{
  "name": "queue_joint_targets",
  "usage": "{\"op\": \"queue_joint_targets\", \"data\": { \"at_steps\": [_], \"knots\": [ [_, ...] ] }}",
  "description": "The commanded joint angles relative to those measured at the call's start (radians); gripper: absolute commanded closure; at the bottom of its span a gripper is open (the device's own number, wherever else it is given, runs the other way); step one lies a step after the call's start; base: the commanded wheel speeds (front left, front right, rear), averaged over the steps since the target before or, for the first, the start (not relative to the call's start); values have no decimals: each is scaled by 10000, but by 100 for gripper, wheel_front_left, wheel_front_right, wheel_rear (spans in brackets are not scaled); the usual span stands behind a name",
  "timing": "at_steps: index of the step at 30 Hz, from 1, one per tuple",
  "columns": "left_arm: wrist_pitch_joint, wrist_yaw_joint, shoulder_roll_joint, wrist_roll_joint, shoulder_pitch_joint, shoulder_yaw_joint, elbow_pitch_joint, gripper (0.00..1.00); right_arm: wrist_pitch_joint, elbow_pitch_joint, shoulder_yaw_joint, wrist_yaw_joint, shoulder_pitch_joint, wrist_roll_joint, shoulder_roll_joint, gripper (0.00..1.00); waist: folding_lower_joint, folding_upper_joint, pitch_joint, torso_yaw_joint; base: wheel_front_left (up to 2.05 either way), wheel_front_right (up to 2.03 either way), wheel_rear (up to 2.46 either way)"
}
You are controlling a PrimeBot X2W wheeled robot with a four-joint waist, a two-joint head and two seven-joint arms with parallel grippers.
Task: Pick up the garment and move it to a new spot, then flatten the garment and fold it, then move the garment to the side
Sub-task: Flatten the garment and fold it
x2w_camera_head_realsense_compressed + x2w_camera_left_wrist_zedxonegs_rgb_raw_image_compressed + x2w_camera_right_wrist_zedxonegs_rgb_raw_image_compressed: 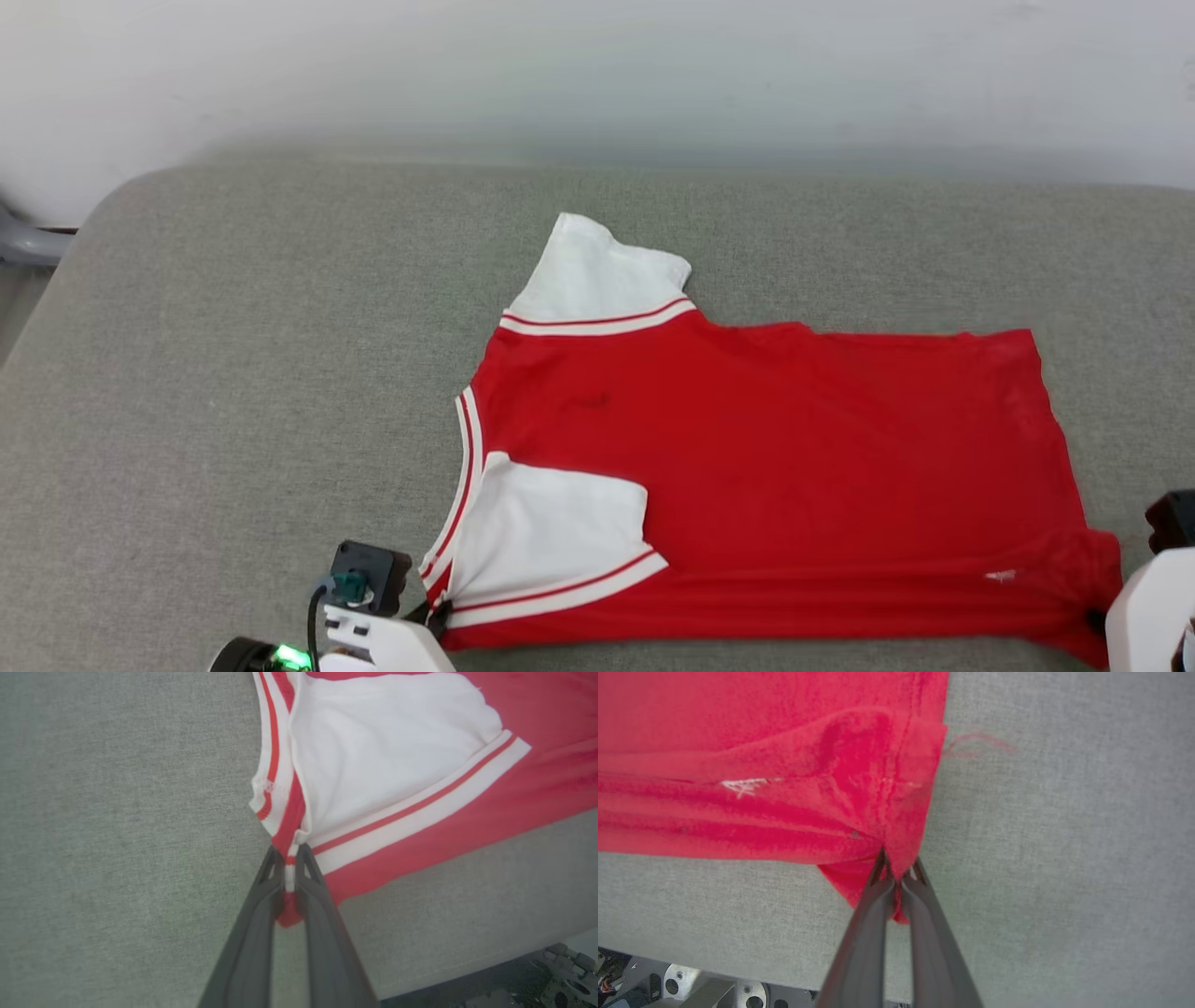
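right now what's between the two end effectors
The garment: its near edge, in the head view; left end effector and right end effector each pinch a corner.

**Worktop and surroundings.** A worktop [280,392] covered in grey woven fabric was shown, its far left corner rounded. A plain pale wall [597,65] was seen behind its far edge. A grey curved bar [21,245] was partly recorded at the left border, beside the rounded corner. In the left wrist view, grey metal parts [567,970] were visible below the worktop's edge. In the right wrist view, a pale plate with round holes [714,994] was seen beneath that edge.
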Motion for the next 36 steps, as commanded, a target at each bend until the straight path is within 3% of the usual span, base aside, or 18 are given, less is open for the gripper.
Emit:
{"op": "queue_joint_targets", "data": {
  "at_steps": [1,9,21,22,23,24,25,26,36],
  "knots": [
    [45,92,143,-58,228,17,-30,100,25,-142,-181,-22,352,-24,29,100,0,-1,-77,-6,0,0,0],
    [116,-10,63,-216,465,-170,135,100,-92,-575,-565,-22,1122,-197,527,100,0,-1,104,-37,0,0,0],
    [-210,-407,-290,-244,-43,-398,1323,100,-585,91,-318,-21,746,-342,759,100,0,-1,424,-53,0,0,0],
    [-243,-432,-307,-242,-73,-412,1386,95,-630,132,-304,-21,718,-337,751,100,0,-1,412,-50,0,0,0],
    [-271,-448,-313,-247,-88,-414,1437,61,-673,166,-294,-21,695,-344,741,91,0,-1,395,-49,0,0,0],
    [-299,-471,-295,-222,-114,-421,1483,35,-749,179,-268,-21,674,-371,710,51,0,-1,368,-48,0,0,0],
    [-312,-466,-269,-183,-129,-421,1509,7,-812,196,-290,-21,642,-356,699,0,0,-1,340,-50,0,0,0],
    [-343,-445,-254,-175,-143,-399,1518,0,-854,213,-299,-21,620,-326,695,0,0,-1,301,-53,0,0,0],
    [-606,-14,243,91,-472,90,348,0,-1008,-1072,-516,-18,460,45,562,0,0,-1,28,-356,0,0,0]
  ]
}}
